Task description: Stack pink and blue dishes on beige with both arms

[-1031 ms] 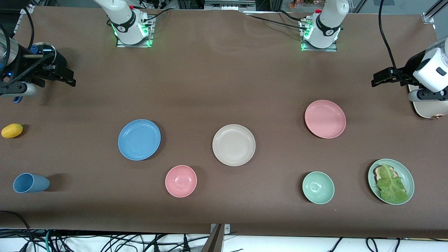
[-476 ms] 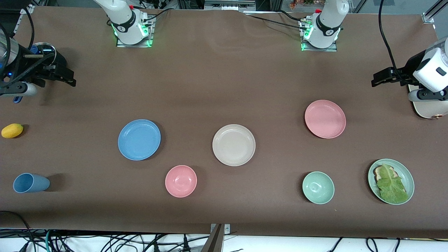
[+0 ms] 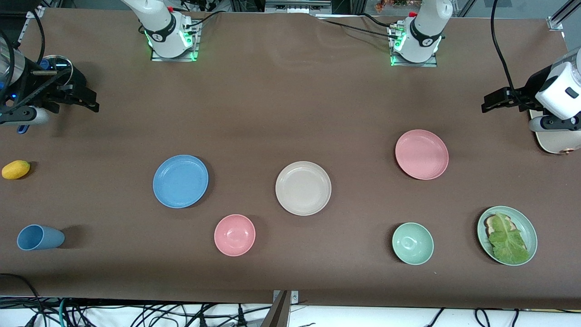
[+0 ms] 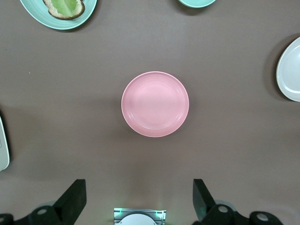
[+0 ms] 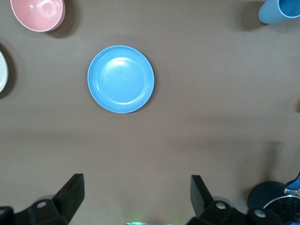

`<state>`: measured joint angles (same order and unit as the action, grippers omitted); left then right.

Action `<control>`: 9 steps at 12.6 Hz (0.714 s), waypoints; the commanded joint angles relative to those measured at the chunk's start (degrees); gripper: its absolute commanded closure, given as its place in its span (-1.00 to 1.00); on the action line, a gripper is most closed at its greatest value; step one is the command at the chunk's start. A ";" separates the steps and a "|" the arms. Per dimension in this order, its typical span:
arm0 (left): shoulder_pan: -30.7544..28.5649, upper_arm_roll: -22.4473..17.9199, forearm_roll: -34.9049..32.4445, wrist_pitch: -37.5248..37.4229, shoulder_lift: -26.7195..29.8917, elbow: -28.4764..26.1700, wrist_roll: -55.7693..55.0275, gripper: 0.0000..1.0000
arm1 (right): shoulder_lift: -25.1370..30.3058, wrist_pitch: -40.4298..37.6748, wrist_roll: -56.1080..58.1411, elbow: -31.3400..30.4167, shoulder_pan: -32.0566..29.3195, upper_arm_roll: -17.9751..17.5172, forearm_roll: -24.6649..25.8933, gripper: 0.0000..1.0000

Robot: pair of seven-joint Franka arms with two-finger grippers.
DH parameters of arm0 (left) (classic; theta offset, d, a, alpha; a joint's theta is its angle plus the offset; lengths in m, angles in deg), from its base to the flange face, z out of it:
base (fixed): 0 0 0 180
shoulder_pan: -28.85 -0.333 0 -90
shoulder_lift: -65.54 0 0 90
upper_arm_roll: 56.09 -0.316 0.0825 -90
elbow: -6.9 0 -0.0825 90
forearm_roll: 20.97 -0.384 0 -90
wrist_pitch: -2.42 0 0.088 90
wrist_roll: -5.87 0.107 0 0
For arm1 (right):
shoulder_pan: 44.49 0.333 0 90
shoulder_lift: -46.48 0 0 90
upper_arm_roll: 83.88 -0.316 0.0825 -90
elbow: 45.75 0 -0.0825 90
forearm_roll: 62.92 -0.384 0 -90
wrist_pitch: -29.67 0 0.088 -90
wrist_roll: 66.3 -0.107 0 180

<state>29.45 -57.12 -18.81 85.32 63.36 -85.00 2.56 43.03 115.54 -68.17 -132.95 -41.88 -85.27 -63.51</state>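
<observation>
The beige plate (image 3: 303,188) lies mid-table. The blue plate (image 3: 180,181) sits beside it toward the right arm's end, the pink plate (image 3: 421,154) toward the left arm's end. My left gripper (image 3: 492,101) hangs high over bare table at the left arm's end, open and empty. Its wrist view shows the pink plate (image 4: 155,104) centred between the spread fingers (image 4: 75,197), with the beige plate (image 4: 290,70) at the picture's edge. My right gripper (image 3: 88,102) hangs over the right arm's end, open and empty, and its wrist view shows the blue plate (image 5: 121,79).
Nearer the front camera sit a pink bowl (image 3: 234,235), a green bowl (image 3: 412,243) and a green plate with bread and lettuce (image 3: 507,235). A blue cup (image 3: 40,237) lies on its side, with a yellow fruit (image 3: 16,169) nearby. A white object (image 3: 551,141) lies under the left arm.
</observation>
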 commanded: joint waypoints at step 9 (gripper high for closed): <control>-0.24 -0.21 1.79 0.32 -10.45 2.08 -0.65 -1.00 | 1.16 0.35 -0.24 -1.22 -0.24 0.07 -0.99 -1.00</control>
<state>29.73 -56.90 -18.77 85.68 56.33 -84.87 2.37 43.05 115.54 -68.19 -133.05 -41.88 -85.23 -63.51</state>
